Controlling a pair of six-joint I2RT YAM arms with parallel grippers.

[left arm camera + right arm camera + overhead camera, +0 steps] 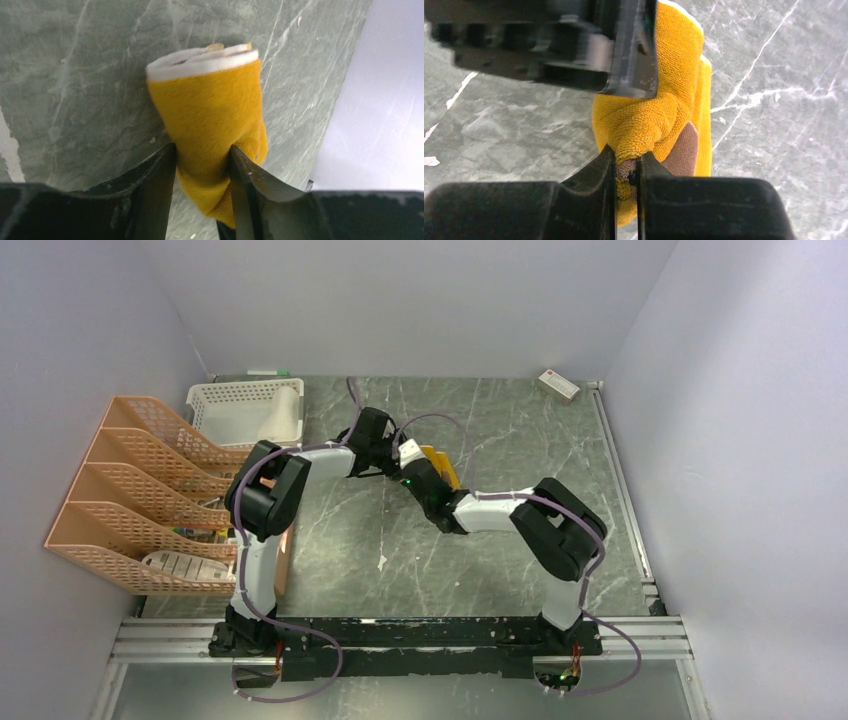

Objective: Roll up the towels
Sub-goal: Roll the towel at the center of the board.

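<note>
One plush mustard towel (210,105), rolled fat, pinched between jaws.

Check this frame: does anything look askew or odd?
The yellow towel is rolled lopsided: wide at its white-edged end, squeezed narrow where the left hand grips it. The right hand nips a bunched fold.

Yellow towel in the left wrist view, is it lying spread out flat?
No, the yellow towel is rolled into a fat bundle, with its white-edged end showing.
</note>
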